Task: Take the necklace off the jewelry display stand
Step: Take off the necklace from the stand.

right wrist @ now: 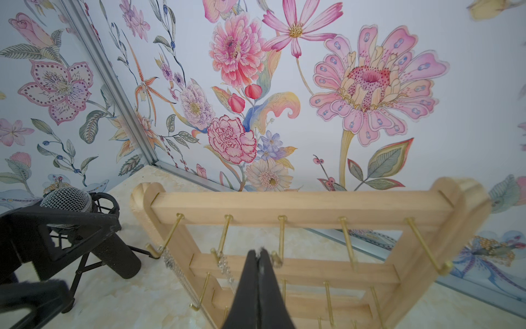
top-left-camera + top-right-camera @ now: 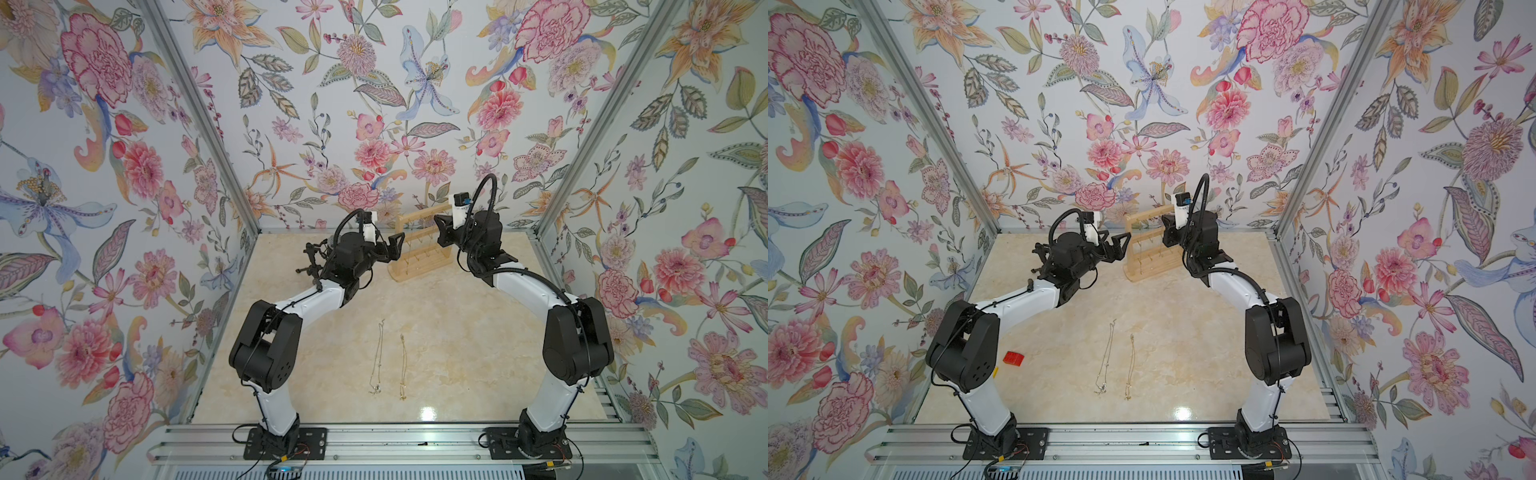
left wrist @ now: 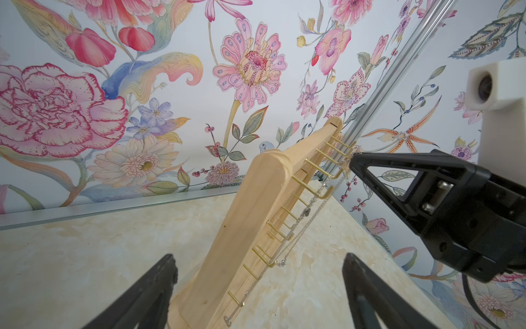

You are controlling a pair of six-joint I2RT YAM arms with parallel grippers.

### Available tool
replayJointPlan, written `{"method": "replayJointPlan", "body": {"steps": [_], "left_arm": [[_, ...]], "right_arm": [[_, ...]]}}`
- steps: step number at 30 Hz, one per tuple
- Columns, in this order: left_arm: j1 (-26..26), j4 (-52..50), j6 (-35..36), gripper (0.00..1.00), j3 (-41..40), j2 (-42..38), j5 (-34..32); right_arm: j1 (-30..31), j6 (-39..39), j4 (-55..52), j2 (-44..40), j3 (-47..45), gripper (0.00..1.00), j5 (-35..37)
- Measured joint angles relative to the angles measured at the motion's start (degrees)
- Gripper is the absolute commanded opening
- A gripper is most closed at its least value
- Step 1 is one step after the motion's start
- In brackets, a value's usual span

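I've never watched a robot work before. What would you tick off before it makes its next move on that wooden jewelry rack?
1. A necklace is there to remove: ok, silver chains hang from the hooks of the jewelry display stand.
2. The stand is upright on the table: ok.
3. The right gripper is shut at a top-row hook: ok.
4. A chain is actually pinched in it: cannot tell.
5. The left gripper is open and holds nothing, beside the stand: ok.
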Motion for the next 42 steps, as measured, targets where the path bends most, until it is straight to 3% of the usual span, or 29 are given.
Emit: {"method": "replayJointPlan", "body": {"steps": [42], "left_arm": [[0.0,0.09,0.74,0.99,-0.98,-2.43,-0.04]], "right_arm": [[-0.13,6.49,-1.92,-13.9,-4.63,0.0,-1.46]]}}
